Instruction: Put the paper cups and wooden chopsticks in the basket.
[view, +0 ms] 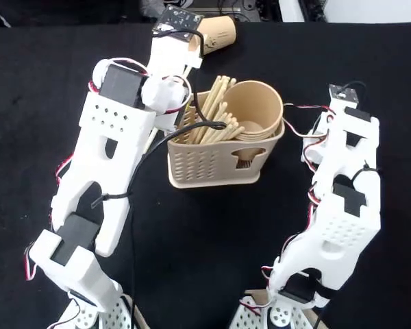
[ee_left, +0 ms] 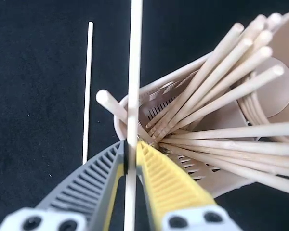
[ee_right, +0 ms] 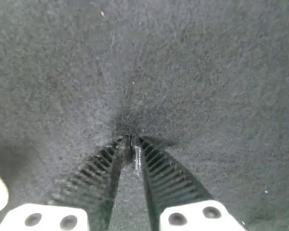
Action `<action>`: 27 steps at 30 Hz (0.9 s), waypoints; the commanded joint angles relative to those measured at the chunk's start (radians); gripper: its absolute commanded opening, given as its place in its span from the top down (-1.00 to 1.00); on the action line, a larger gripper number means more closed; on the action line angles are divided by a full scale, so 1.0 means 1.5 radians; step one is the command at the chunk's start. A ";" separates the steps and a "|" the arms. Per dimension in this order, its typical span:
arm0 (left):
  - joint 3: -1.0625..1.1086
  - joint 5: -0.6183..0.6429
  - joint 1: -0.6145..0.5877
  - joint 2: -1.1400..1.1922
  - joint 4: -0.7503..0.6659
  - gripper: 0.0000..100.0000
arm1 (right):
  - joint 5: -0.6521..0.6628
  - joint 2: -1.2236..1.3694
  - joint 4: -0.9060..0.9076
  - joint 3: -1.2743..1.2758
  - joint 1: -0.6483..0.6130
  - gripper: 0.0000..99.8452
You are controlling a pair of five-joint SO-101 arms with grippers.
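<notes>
Left hand [ee_left: 131, 156] pinches one wooden chopstick [ee_left: 134, 57], its long axis in line with the hand, crossing the basket [ee_left: 160, 102] corner rim.

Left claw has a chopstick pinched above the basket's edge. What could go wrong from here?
1. The left claw holds the chopstick over a corner of the basket. If it is released here, it may drop outside, beside the loose stick on the table.
2. The leaning sticks fan out of the basket, and a lower claw might knock some out.
3. The cup lies on its side near the left arm and might be rolled away.
</notes>
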 commanded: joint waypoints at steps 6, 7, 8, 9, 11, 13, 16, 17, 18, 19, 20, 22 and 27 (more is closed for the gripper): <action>-0.033 0.002 0.036 -0.001 0.007 0.94 | 0.005 -0.015 -0.004 -0.001 0.001 0.98; -0.044 0.003 0.036 -0.003 0.007 0.94 | 0.005 -0.015 -0.004 -0.001 0.001 0.98; -0.055 0.011 0.036 -0.010 0.007 0.94 | 0.005 -0.015 -0.004 -0.001 0.001 0.98; -0.064 0.021 0.036 -0.023 0.007 0.94 | 0.005 -0.015 -0.004 -0.001 0.001 0.98; -0.078 0.035 0.036 -0.055 0.007 0.94 | 0.005 -0.015 -0.004 -0.001 0.001 0.98; -0.091 0.039 0.036 -0.099 0.007 0.94 | 0.005 -0.015 -0.004 -0.001 0.001 0.98; -0.098 0.040 0.036 -0.178 0.006 0.94 | 0.005 -0.015 -0.004 -0.001 0.001 0.98; -0.095 0.040 0.036 -0.206 0.006 0.94 | 0.005 -0.015 -0.004 -0.001 0.001 0.98; -0.093 0.040 0.035 -0.233 0.006 0.94 | 0.005 -0.015 -0.004 -0.001 0.001 0.98; -0.092 0.040 0.035 -0.259 0.006 0.94 | 0.005 -0.015 -0.004 -0.001 0.001 0.98; -0.092 0.040 0.035 -0.283 0.006 0.94 | 0.005 -0.015 -0.004 -0.001 0.001 0.98; -0.092 0.040 0.035 -0.324 -0.003 0.94 | 0.005 -0.015 -0.004 -0.001 0.001 0.98; 0.034 0.063 0.043 -0.425 -0.108 0.94 | 0.005 -0.015 -0.003 -0.001 0.001 0.98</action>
